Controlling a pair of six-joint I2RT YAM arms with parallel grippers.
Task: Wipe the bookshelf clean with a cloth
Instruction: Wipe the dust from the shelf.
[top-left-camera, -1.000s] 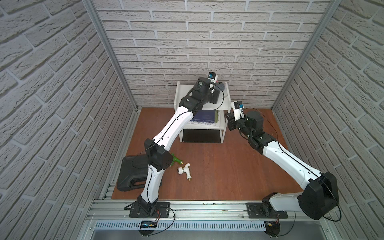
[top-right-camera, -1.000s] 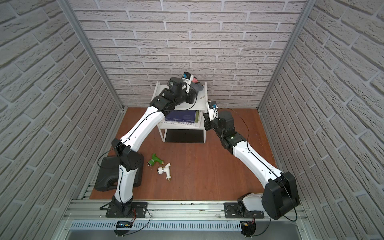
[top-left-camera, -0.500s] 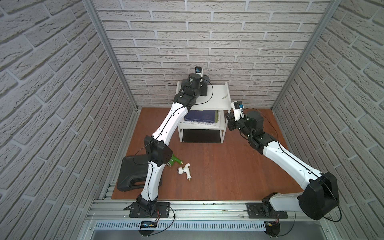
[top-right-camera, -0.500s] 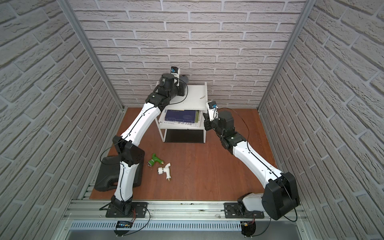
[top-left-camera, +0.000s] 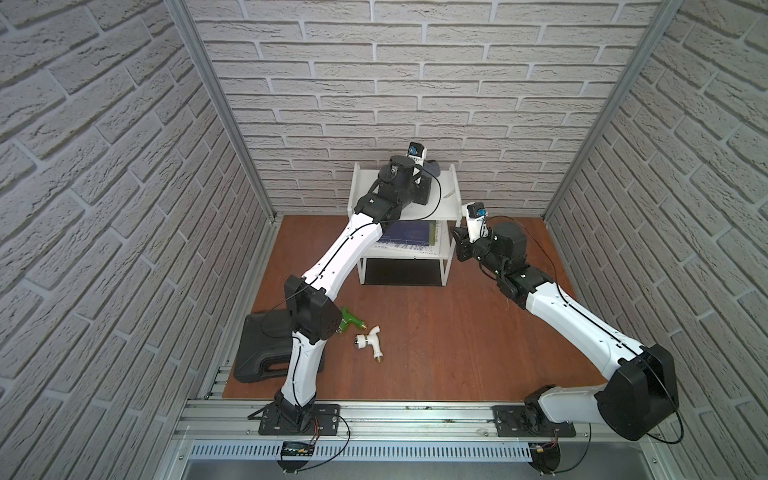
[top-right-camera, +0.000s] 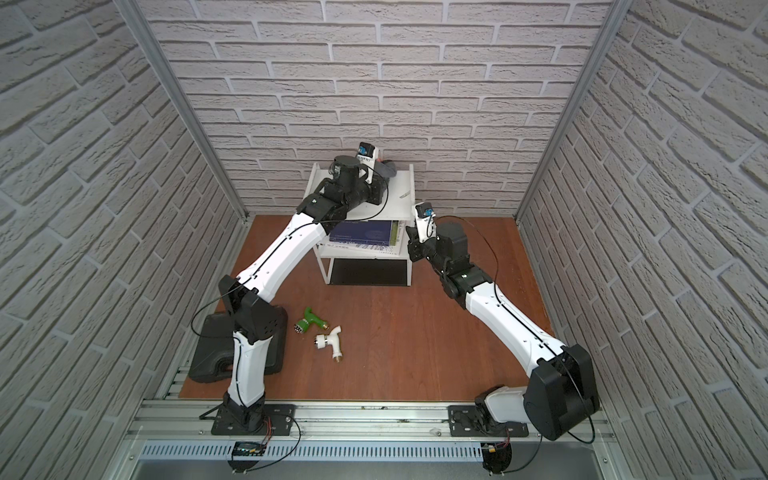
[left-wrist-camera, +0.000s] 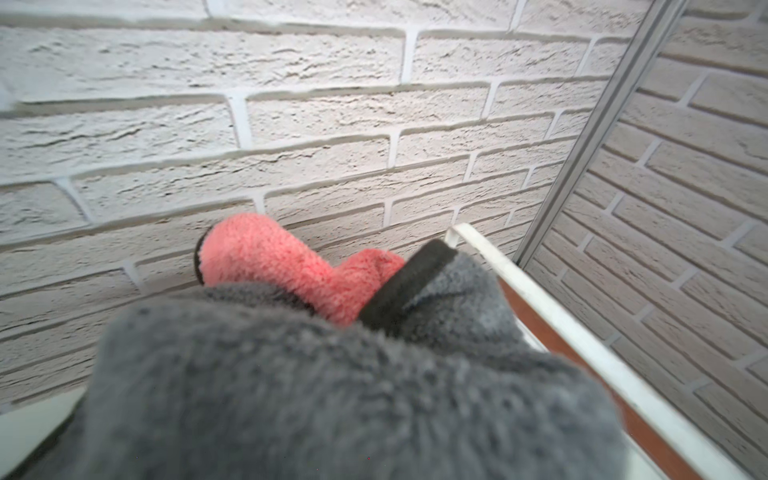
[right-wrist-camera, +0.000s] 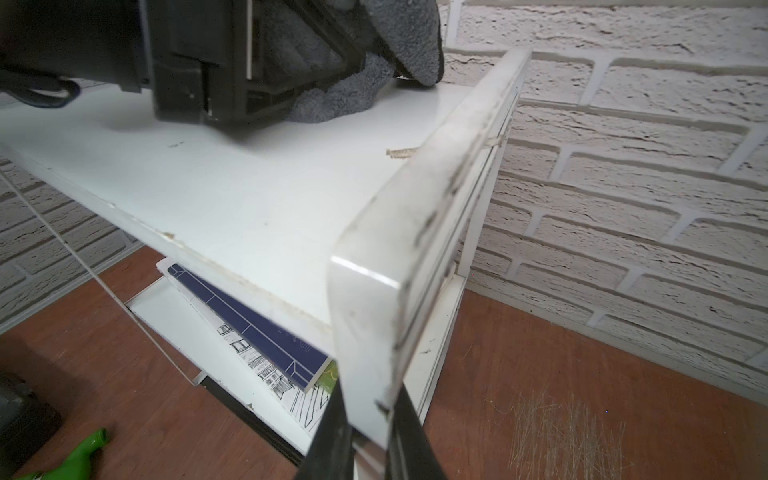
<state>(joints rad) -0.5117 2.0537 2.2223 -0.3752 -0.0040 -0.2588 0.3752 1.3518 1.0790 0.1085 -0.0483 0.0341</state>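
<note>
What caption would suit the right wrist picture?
Right gripper clamps the bookshelf by its rail; left gripper presses the grey cloth onto the top tier.

left gripper (right-wrist-camera: 353, 62) reaches high and far, right gripper (right-wrist-camera: 365, 432) lower, both clamped tight.

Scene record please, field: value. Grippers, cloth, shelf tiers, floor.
left gripper: shut on the cloth, over the bookshelf top tier near the wall
right gripper: shut on the bookshelf, front corner of its right side panel
cloth: bunched, grey outside, pink fold showing, touching the top tier
top tier: small scrap beside the right panel
middle tier: blue book lying flat
floor: green fitting, white fitting, black case
</note>
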